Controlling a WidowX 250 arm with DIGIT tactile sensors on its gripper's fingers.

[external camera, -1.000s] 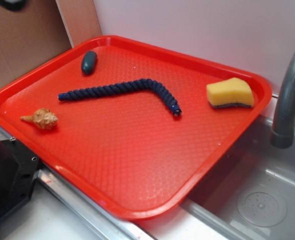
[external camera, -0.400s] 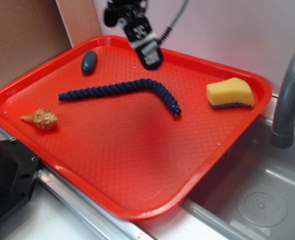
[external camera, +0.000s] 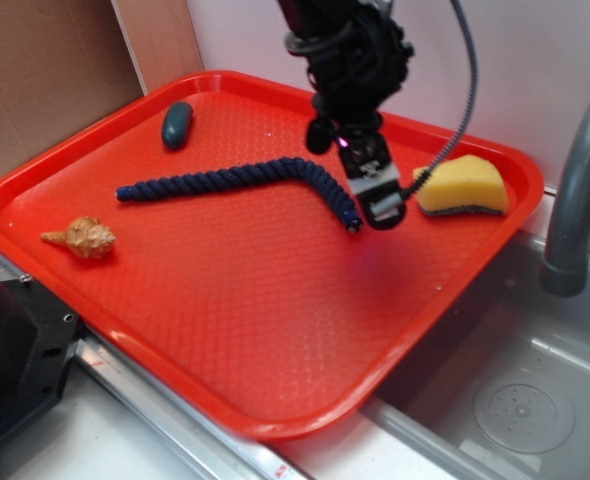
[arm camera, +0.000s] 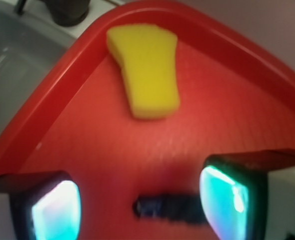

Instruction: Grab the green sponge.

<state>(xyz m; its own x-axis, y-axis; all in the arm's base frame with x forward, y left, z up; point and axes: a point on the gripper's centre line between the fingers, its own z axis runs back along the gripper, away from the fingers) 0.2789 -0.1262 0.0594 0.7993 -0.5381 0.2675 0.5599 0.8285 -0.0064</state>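
The gripper [external camera: 381,208], jaws apart, is hanging over the blue rope's [external camera: 237,179] end, beside the green sponge [external camera: 462,186] on the red tray [external camera: 275,420].

You have one green sponge [external camera: 461,187], one rope [external camera: 245,180], one shell [external camera: 83,238], one dark oval lump [external camera: 177,124] (all on one tray [external camera: 275,330]).

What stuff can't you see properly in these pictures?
- Sponge's dark scouring side: hidden underneath in the wrist view; only yellow foam shows.
- Pincer tips: in the exterior view the arm's own body covers them, so open or shut is unclear there.
- Blue rope: blurred, mostly out of frame in the wrist view.
- Faucet: cut off by the right edge, exterior view.
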